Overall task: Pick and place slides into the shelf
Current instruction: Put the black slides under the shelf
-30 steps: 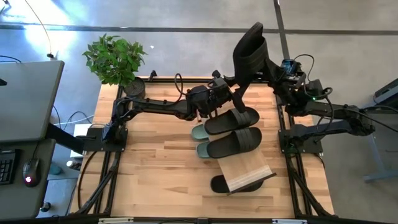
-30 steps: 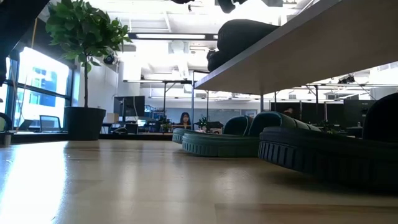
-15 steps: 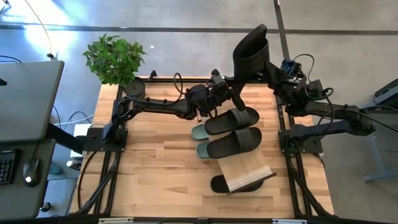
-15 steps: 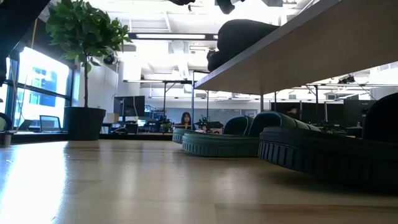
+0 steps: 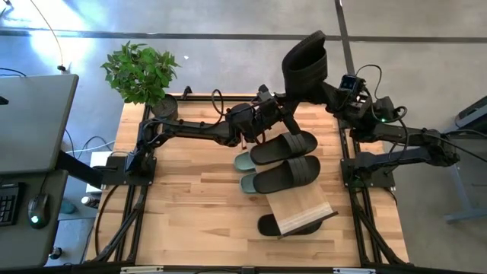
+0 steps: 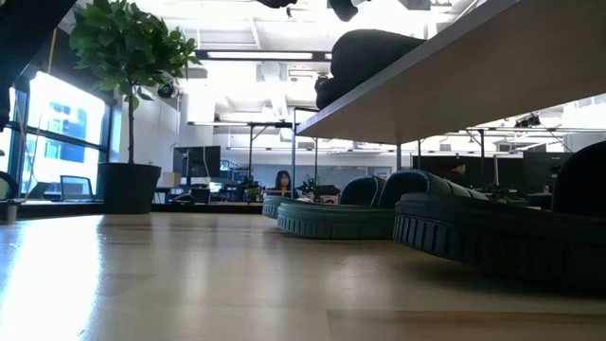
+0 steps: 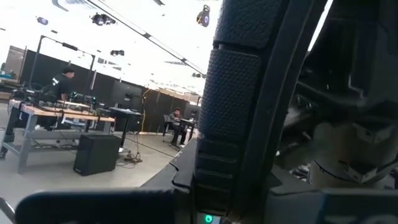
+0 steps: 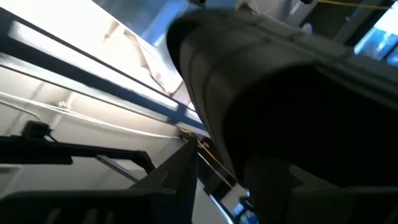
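Handover mid-air above the surface's far edge: left gripper (image 5: 287,114) fingers have clamped the upright black rubber slide (image 5: 304,65) at its lower end, right gripper (image 5: 329,89) fingers now spreading off it, wooden-topped shelf (image 5: 300,207) placement next.

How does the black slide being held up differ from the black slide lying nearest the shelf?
The raised black slide is in the air at the table's far edge, standing on end between both grippers; the flat black slide lies sole-down on the table, partly under the shelf. Only the flat one has a green slide beside it. Both are black and single-strapped.
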Robot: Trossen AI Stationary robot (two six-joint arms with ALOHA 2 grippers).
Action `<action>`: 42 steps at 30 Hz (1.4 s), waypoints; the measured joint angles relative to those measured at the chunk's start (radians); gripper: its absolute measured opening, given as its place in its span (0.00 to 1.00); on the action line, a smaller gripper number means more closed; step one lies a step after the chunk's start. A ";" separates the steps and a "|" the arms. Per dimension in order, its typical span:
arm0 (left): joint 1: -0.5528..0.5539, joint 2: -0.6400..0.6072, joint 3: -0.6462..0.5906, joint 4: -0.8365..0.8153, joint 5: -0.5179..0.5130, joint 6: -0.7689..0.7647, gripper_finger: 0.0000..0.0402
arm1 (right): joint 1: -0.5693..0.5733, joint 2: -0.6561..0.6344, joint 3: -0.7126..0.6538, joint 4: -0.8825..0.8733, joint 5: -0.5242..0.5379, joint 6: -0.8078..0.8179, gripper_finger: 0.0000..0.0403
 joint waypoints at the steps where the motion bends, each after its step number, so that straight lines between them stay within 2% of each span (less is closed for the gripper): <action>1: 0.000 0.000 0.000 0.000 0.000 0.000 0.13 | 0.000 -0.003 0.000 -0.017 -0.003 -0.001 0.30; 6: 0.000 0.000 0.000 -0.001 0.016 0.000 0.13 | 0.001 -0.032 0.000 -0.114 -0.032 -0.003 0.36; 10: -0.005 -0.001 0.000 0.002 0.030 -0.002 0.13 | 0.000 -0.078 0.000 -0.195 -0.102 -0.010 0.38; 16: -0.008 -0.034 0.000 -0.024 0.086 -0.033 0.13 | 0.000 -0.218 0.000 -0.472 -0.180 -0.046 0.38; 22: -0.006 -0.113 0.001 -0.190 0.160 -0.117 0.13 | 0.000 -0.388 -0.001 -0.732 -0.208 -0.132 0.38; 31: -0.018 -0.265 0.001 -0.458 0.525 -0.292 0.13 | 0.000 -0.605 -0.002 -1.059 -0.229 -0.218 0.38; 36: -0.039 -0.379 0.001 -0.694 0.687 -0.444 0.13 | 0.000 -0.672 -0.002 -1.141 -0.240 -0.241 0.38; 40: -0.039 -0.462 0.002 -0.932 0.929 -0.597 0.13 | 0.000 -0.697 -0.001 -1.170 -0.246 -0.241 0.38; 42: -0.066 -0.483 0.002 -1.037 0.991 -0.668 0.13 | 0.000 -0.697 -0.001 -1.175 -0.268 -0.241 0.38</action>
